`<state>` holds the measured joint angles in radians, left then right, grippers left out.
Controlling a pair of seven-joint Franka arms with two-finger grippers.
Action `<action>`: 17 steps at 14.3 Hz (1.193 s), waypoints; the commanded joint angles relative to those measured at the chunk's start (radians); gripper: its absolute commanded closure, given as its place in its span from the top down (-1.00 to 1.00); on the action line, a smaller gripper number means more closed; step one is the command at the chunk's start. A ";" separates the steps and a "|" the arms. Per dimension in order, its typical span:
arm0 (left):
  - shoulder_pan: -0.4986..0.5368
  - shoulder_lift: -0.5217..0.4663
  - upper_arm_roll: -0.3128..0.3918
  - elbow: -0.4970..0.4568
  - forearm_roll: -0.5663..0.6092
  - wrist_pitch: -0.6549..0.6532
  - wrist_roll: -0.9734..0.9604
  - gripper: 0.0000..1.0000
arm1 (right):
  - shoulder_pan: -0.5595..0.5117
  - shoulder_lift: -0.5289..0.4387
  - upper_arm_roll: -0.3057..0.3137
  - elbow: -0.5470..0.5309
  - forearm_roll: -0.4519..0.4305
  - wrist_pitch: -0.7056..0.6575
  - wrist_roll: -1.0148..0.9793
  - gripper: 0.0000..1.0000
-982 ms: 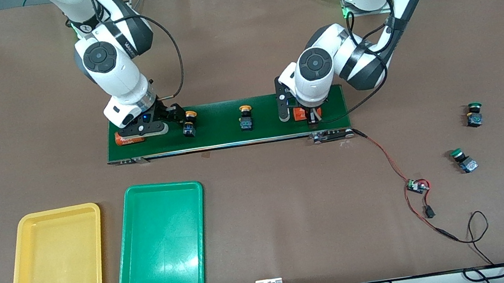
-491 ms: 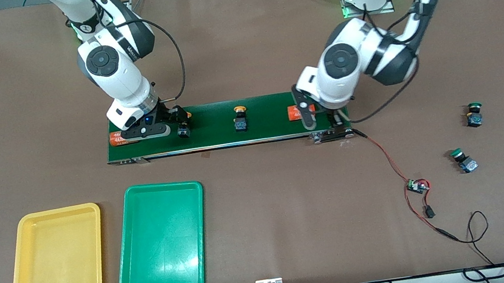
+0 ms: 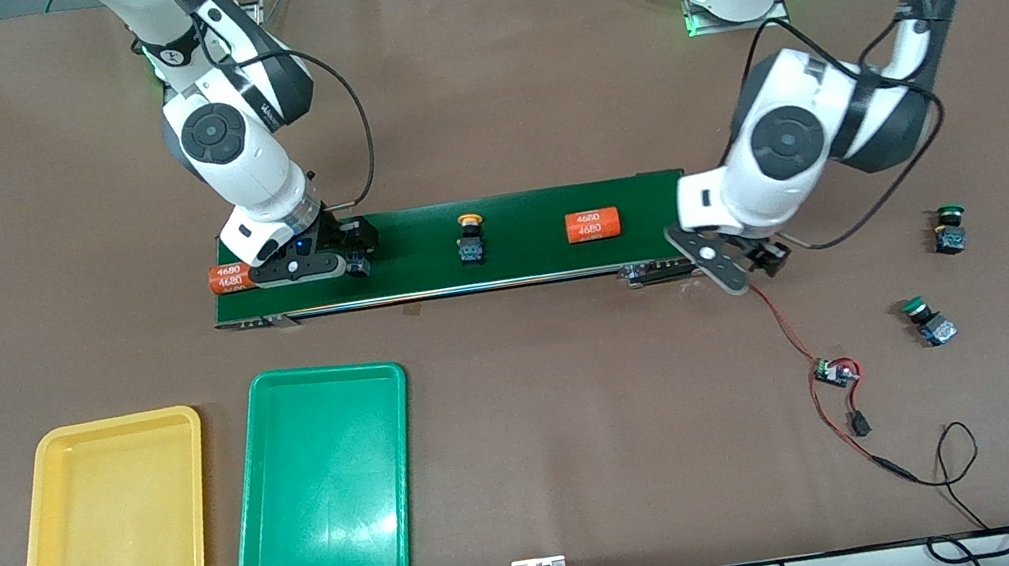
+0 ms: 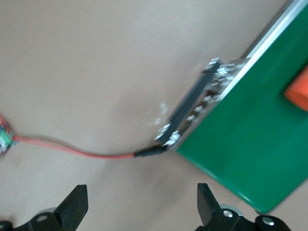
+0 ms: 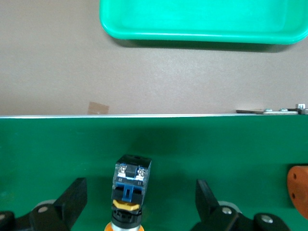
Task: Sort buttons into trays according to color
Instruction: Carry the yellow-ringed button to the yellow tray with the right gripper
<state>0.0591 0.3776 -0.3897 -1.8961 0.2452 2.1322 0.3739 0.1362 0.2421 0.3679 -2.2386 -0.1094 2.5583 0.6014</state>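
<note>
My right gripper (image 5: 139, 202) sits fingers apart around a yellow button (image 5: 129, 190) on the belt (image 3: 521, 260); left gripper (image 4: 139, 209), fingers apart too, hangs off the belt's corner.

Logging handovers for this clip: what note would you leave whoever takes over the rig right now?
Right tool: open, low over the belt, straddling one yellow button, not gripping.
Left tool: open, empty, over the table off the belt's end.
Second yellow button: mid-belt. Two green buttons: on the table toward the left arm's end.
Yellow tray and green tray: hold nothing.
Done: nothing sorted. Left: all four buttons.
</note>
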 commanded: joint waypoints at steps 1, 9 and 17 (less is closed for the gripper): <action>-0.007 -0.072 0.086 -0.006 -0.050 -0.018 -0.047 1.00 | 0.008 0.026 -0.015 0.011 -0.024 0.013 -0.009 1.00; -0.002 -0.075 0.287 -0.006 -0.184 -0.014 -0.234 1.00 | 0.052 0.062 -0.080 0.013 -0.032 0.040 -0.078 0.80; 0.028 0.113 0.363 0.208 -0.325 -0.011 -0.421 1.00 | 0.051 0.068 -0.098 0.016 -0.032 0.033 -0.107 -0.88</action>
<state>0.0848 0.3825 -0.0468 -1.8099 -0.0577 2.1341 -0.0352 0.1752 0.2994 0.2882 -2.2375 -0.1233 2.5891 0.5044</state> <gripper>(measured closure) 0.000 0.661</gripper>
